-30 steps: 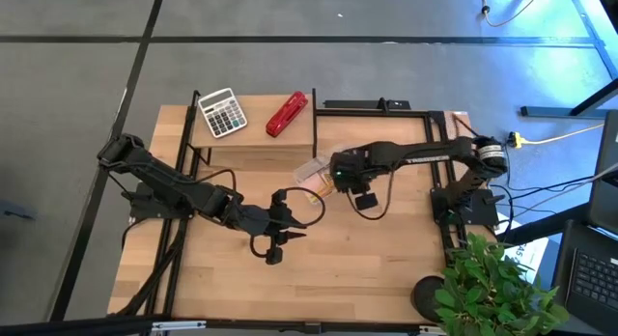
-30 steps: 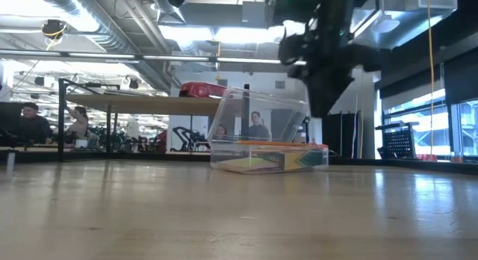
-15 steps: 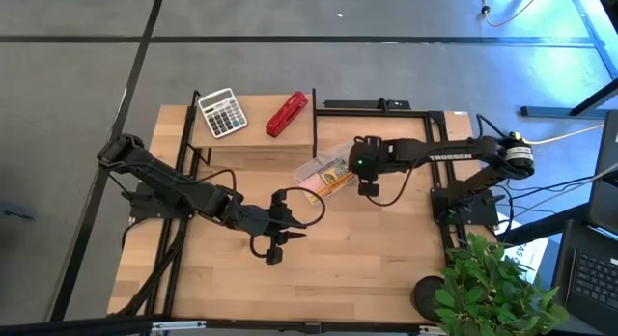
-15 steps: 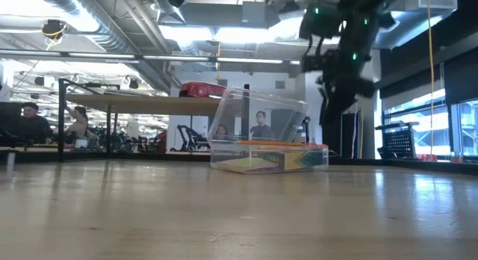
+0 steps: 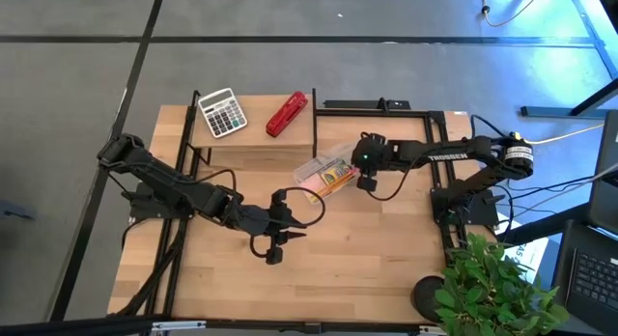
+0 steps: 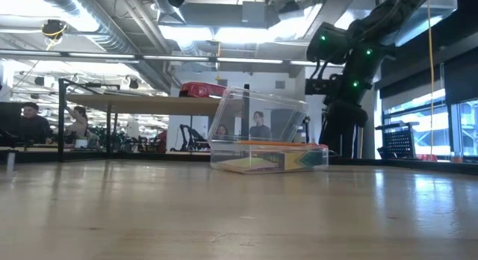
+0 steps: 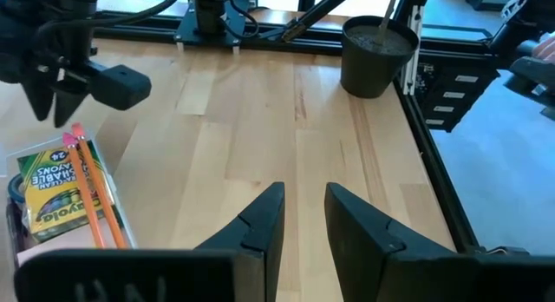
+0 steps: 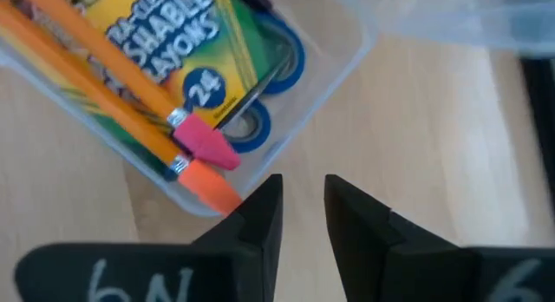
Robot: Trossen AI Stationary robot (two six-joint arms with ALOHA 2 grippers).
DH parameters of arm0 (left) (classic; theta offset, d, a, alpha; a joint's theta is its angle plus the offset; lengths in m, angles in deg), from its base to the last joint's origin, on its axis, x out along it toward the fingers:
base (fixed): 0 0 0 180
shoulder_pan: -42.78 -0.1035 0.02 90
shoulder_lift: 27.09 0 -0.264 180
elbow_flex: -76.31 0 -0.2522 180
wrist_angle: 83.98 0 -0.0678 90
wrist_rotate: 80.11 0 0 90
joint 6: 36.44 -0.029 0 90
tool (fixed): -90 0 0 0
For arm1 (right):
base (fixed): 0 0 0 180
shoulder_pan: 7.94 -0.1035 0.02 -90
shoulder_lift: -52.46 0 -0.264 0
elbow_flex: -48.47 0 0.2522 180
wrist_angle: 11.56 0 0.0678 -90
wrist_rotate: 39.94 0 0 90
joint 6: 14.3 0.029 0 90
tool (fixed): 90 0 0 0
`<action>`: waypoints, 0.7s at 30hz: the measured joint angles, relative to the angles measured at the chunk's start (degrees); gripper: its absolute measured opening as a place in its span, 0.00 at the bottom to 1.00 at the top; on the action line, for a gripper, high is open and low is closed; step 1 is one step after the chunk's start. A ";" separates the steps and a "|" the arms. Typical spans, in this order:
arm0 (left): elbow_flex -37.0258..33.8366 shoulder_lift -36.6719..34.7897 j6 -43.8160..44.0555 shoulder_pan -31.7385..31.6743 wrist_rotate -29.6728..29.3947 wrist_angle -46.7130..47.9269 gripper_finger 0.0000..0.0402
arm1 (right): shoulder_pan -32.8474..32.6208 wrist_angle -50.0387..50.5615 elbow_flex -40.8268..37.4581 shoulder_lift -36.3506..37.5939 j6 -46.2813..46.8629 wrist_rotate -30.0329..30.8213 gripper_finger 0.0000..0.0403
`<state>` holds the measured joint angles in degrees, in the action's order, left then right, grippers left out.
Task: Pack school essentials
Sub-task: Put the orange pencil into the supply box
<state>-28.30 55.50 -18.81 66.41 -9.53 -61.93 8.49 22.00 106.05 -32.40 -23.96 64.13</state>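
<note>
Right end effector hovers beside crayon box

Yellow-green crayon box, orange pencil, blue-handled scissors lie boxed

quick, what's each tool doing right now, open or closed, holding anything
Left tool: open, empty, waiting over the middle of the table.
Right tool: open, empty, beside the clear box with the crayon box and orange pencil.

The crayon box is yellow and green. Orange pencils carry pink and orange erasers. The scissors have blue handles.
</note>
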 joint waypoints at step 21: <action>0.00 0.00 -0.02 0.00 -0.66 0.00 0.19 | -1.12 2.26 -0.27 0.00 -2.44 -10.55 0.22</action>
<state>-28.30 55.50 -18.83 66.41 -10.18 -61.93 7.38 24.26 105.78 -32.40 -26.39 53.58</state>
